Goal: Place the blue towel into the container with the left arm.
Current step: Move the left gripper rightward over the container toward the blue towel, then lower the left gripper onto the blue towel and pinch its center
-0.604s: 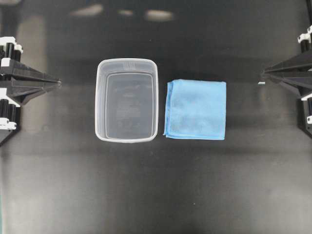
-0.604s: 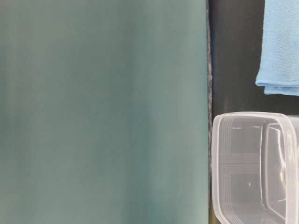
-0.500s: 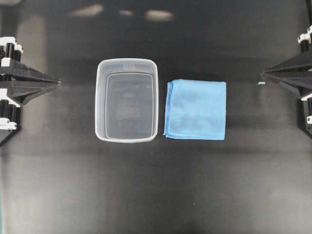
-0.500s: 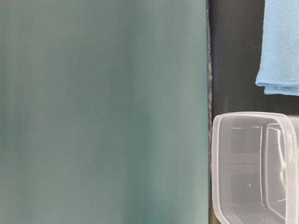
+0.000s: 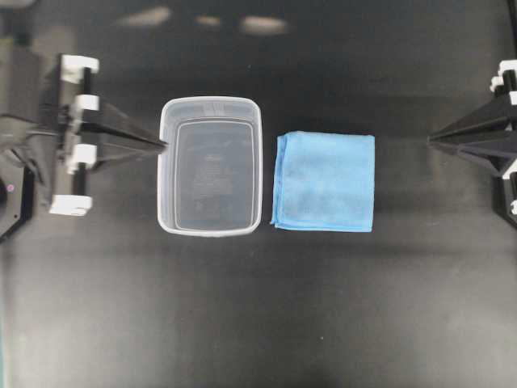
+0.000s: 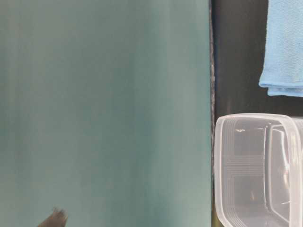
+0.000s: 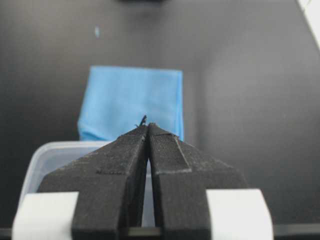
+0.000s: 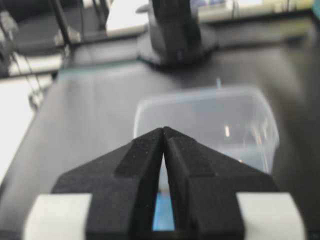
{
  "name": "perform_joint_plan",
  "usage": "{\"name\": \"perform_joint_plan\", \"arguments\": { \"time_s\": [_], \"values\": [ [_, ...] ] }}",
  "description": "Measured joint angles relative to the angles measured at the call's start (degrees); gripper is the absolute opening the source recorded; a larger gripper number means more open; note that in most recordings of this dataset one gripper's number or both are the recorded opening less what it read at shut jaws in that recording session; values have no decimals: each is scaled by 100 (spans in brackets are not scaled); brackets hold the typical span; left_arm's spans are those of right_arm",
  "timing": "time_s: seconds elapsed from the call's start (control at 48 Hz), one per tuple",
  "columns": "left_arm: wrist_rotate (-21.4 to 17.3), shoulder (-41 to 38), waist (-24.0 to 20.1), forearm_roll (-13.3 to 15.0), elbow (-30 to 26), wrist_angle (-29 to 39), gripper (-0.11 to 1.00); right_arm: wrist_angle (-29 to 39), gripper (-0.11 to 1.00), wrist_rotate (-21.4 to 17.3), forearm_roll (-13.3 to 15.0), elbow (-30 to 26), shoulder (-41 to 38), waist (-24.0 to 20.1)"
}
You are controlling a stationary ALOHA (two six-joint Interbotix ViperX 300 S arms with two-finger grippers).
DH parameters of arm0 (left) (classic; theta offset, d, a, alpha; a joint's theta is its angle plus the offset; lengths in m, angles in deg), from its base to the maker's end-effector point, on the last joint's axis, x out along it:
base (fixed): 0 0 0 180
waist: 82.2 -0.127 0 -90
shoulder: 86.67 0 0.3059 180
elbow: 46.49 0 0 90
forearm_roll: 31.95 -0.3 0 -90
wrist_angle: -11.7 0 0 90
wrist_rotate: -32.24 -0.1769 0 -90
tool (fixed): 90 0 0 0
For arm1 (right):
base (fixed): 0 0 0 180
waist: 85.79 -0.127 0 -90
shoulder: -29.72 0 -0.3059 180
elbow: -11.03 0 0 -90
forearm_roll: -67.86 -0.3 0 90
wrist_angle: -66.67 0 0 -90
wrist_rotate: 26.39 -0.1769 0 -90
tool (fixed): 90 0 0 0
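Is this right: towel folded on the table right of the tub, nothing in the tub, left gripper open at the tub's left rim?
Not quite: the left gripper is shut, as the left wrist view shows. The rest holds: the blue towel lies folded right of the container, which holds nothing.

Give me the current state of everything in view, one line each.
blue towel: folded flat on the table, right of the tub, not gripped.
container: upright, open, nothing inside.
left gripper: shut, holding nothing, tip at the tub's left rim.
right gripper: shut, holding nothing, well clear of the towel.
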Motion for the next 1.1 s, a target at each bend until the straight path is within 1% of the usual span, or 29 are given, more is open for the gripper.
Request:
{"name": "perform_joint_plan", "arguments": {
  "time_s": [0.063,0.125,0.188,0.25,0.313,0.354,0.459,0.521,0.563,0.604,0.729,0.875,1.042,1.105],
  "values": [
    [-18,-299,0,0,-237,229,1,290,22,-9,0,0,62,0],
    [-18,-615,9,-9,-466,448,1,510,39,0,0,0,141,-9],
    [-26,-949,0,0,-729,686,5,598,57,35,0,0,229,-9],
    [-35,-1257,-9,-9,-1011,932,13,615,72,44,0,0,334,-9],
    [-26,-1564,-9,-9,-1301,1204,26,615,81,44,0,0,431,-9],
    [-44,-1837,-26,-9,-1556,1450,39,624,82,44,0,0,510,-9],
    [-132,-2452,-70,-9,-2171,1951,69,650,80,53,0,9,703,0],
    [-202,-2795,-79,-9,-2496,2206,83,659,80,44,0,18,791,9],
    [-264,-3041,-97,-9,-2716,2338,88,659,80,44,0,35,835,26],
    [-352,-3296,-97,-18,-2927,2443,89,659,80,44,0,44,879,35],
    [-642,-4017,-88,-18,-3480,2549,86,668,80,44,0,44,958,44],
    [-1046,-4913,-88,-9,-4184,2672,86,668,80,26,0,44,1002,44],
    [-1222,-5801,-114,-9,-4992,2988,86,668,80,9,0,44,1011,44],
    [-1230,-6091,-132,-18,-5238,3138,86,668,80,0,0,53,1011,44]
  ]
}}
